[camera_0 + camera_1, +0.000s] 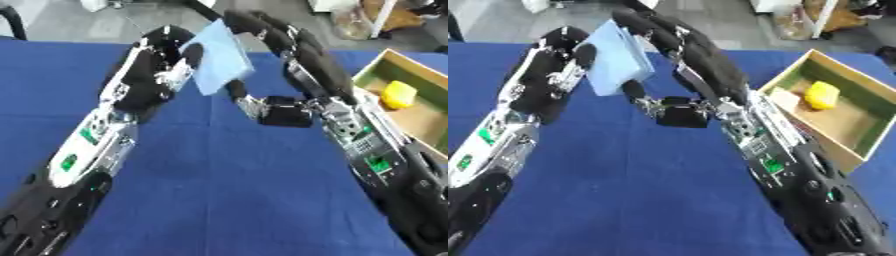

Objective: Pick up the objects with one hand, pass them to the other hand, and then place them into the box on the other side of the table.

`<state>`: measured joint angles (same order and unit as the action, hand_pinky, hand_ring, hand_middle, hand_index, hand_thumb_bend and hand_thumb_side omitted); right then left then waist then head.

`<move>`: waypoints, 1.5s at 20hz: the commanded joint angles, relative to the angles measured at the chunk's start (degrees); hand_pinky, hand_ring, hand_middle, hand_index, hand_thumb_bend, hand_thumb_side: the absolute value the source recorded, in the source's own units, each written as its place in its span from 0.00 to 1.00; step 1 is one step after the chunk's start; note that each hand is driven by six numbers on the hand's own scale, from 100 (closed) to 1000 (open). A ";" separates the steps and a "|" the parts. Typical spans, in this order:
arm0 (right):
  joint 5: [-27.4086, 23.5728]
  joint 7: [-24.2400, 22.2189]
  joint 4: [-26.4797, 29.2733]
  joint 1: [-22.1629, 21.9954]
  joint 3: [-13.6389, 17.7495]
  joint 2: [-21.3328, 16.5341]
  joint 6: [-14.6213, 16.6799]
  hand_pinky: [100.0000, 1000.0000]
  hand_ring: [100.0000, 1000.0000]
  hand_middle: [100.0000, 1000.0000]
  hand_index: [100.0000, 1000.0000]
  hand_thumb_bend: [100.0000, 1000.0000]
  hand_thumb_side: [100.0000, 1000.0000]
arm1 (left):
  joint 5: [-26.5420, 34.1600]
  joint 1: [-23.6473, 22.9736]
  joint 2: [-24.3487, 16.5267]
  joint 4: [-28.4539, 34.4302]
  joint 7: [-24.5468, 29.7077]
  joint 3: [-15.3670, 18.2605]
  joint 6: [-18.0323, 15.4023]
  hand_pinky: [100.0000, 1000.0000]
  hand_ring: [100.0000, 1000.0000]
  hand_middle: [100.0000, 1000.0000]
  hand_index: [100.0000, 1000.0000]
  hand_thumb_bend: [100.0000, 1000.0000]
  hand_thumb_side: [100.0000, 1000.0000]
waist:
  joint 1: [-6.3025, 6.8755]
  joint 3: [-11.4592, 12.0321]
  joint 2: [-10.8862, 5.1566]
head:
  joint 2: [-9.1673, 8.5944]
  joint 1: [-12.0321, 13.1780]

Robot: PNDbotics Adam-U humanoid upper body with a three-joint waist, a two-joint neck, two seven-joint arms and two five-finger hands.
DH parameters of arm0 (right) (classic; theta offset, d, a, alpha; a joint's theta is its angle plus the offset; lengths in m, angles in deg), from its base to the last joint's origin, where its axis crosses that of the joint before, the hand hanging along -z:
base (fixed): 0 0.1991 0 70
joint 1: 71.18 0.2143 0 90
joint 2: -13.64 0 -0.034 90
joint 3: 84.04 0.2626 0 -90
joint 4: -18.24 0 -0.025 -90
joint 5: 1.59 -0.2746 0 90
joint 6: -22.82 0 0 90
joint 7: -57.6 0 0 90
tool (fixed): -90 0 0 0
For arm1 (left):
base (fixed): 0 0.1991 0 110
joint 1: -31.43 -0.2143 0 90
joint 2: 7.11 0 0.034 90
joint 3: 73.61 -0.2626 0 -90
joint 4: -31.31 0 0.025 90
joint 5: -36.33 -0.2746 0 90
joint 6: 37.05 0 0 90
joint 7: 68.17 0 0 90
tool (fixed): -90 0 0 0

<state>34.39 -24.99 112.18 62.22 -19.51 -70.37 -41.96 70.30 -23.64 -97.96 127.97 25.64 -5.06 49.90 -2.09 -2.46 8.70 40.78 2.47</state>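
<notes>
Nearest, broad bare blue table (227,200) between the two forearms. Midway right, at the table's edge, a wooden box (846,145) holding a yellow lump (822,95). Farther back, raised above the table, a light blue block (217,59) caught between both hands: left hand (162,70) fingers curled against its left side, right hand (289,47) fingers stretched along its top, thumb under its lower edge. No readable writing.

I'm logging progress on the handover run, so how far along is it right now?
Done: a yellow object already lies in the box on the robot's right. In hand: a light blue flat item is held up between the left hand and the right hand, fingers of both on it, so the pass is under way. Left: release by one hand, then placing it in the box.
</notes>
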 commanded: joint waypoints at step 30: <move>-0.86 2.77 1.53 0.87 1.91 -2.76 -2.09 0.87 0.73 0.50 0.96 0.00 0.00 | -19.64 1.17 -1.68 4.36 1.50 3.84 -1.78 0.71 0.69 0.72 0.65 1.00 0.41 | 0.68 -0.48 -0.96 | -0.01 -0.68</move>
<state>33.89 -22.31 112.26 62.16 -18.32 -72.01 -43.98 51.34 -23.63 -98.44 131.16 27.23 -1.99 48.21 -2.09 -2.83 8.70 40.78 1.94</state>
